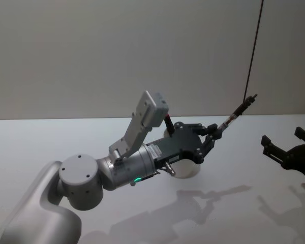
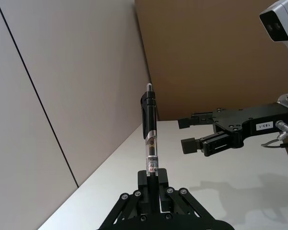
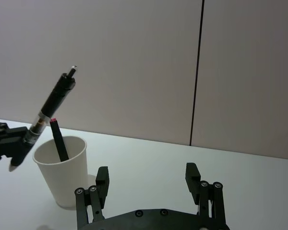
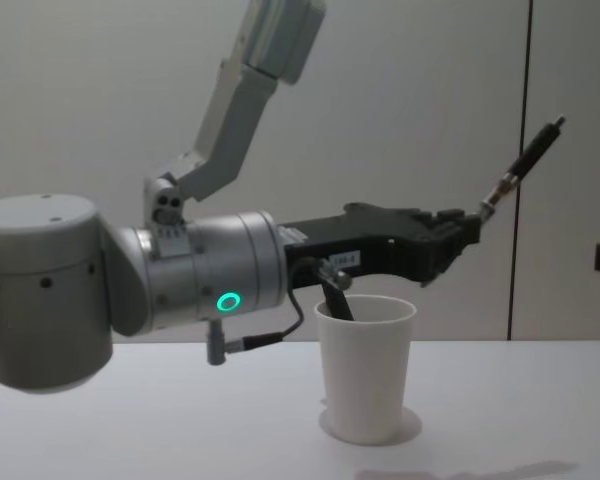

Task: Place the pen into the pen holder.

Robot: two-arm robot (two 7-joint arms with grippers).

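Above the white pen holder [image 4: 368, 370], which stands upright on the table [image 1: 51, 142], the robot's left arm reaches across the middle of the scene. Its left end effector [image 4: 467, 228] is closed on the lower, writing end of the pen [image 4: 525, 160]. The pen slants up and away toward the robot's right, with its clip and push-button end highest. The left wrist view shows the two fingers pressed against the clear barrel, with the black upper half standing free beyond them.

From the chest view, the gripped end sits higher than the cup's rolled rim and a little to the right of it, so it appears not yet to be over the mouth. A second dark pen [image 3: 59, 141] with a red end already leans inside the cup.

The right end effector [image 3: 147, 175] hangs to the right, well apart from the cup. Its fingers are spread wide and hold nothing.

The step in hand looks like bringing the pen to the open right gripper for a handover. To do the later drop well:

- Bring the gripped end back over the middle of the opening.
- Turn the wrist so the pen stands closer to upright.
- Lower the pen until its tip is below the rim before the fingers part.
- Aim for the free side of the cup, away from the leaning pen, to avoid a jam.

The cup looks light and unanchored. A finger or the pen knocking the rim could tip or slide it, so the descent should be slow and straight down.
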